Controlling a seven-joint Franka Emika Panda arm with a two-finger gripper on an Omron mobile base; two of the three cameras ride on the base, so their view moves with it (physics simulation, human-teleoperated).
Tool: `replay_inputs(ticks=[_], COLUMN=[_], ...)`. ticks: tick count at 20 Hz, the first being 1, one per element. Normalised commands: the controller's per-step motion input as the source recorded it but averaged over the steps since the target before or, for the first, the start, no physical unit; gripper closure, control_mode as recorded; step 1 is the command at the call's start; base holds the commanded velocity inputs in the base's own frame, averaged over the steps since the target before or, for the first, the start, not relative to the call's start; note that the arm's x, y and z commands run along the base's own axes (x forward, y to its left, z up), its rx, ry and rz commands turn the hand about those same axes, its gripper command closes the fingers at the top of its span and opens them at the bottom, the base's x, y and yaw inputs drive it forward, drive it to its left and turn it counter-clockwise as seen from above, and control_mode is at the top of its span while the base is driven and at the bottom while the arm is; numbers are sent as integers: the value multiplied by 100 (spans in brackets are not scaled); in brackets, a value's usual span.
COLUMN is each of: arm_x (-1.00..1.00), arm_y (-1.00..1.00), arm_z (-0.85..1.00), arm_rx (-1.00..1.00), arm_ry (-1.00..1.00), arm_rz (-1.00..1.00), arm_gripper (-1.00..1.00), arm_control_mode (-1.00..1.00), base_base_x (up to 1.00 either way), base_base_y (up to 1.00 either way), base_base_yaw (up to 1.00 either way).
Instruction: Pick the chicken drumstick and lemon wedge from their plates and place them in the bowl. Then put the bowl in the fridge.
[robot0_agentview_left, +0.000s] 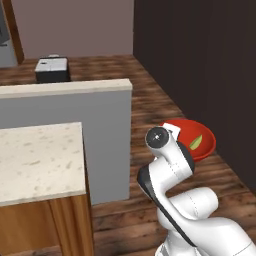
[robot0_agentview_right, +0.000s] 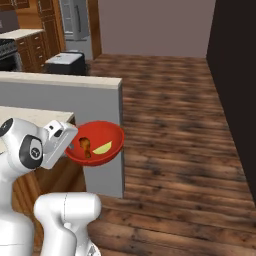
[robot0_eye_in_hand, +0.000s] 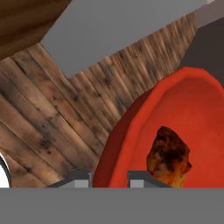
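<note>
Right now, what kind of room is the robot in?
Most likely a home kitchen: a stone-topped island counter, wooden cabinets beside a steel fridge at the far wall, and plank flooring. The arm carries a red bowl holding a chicken drumstick and lemon wedge.

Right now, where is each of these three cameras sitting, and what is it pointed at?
Left base view: behind the arm's left, facing forward and down; white arm lower right, bowl beyond.
Right base view: behind its right; arm lower left, gripper on the bowl's rim.
Hand view: on the hand, along the fingertips; chicken drumstick close.
Both base views share the lemon wedge.
</note>
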Motion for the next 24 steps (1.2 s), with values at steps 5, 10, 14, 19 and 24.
replay_inputs(ticks=[5,10,14,19,24], arm_x=[0,0,0,0,0], arm_y=[0,0,0,0,0], arm_z=[0,0,0,0,0], arm_rx=[0,0,0,0,0], arm_ry=[0,0,0,0,0], arm_rz=[0,0,0,0,0], arm_gripper=[100,100,100,100,100], arm_control_mode=[100,100,100,100,100], base_base_x=[58,71,64,61,61], base_base_y=[-58,-51,-56,-57,-56], base_base_yaw=[0,0,0,0,0])
